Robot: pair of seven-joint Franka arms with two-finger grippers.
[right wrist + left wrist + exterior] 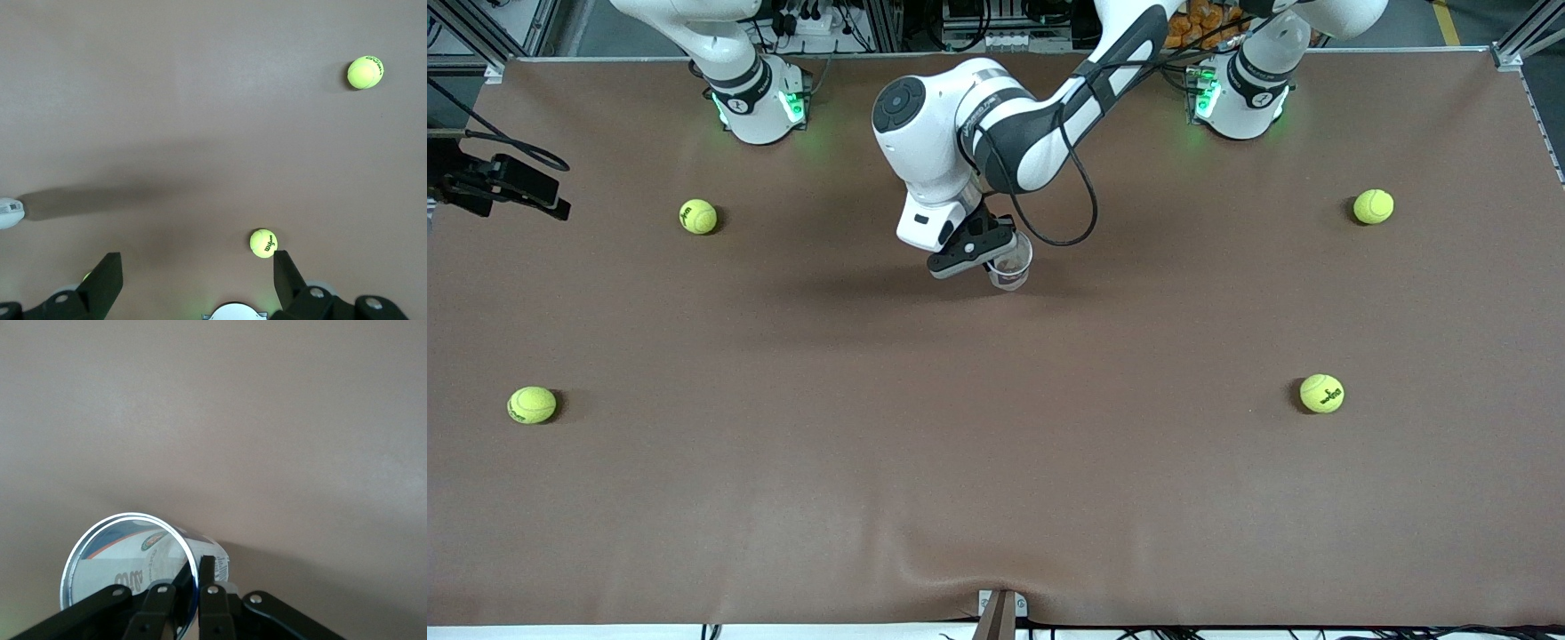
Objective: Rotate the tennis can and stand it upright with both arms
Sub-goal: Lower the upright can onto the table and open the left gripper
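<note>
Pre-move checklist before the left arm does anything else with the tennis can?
1. Left gripper shut on tennis can at its rim: ok, one finger sits inside the open mouth.
2. Can upright: cannot tell; the left wrist view looks down into its mouth.
3. Can base resting on brown table: cannot tell.
4. Right gripper open, high over the table: ok, waiting.
5. Four tennis balls, nearest one, all apart from the can: ok.
</note>
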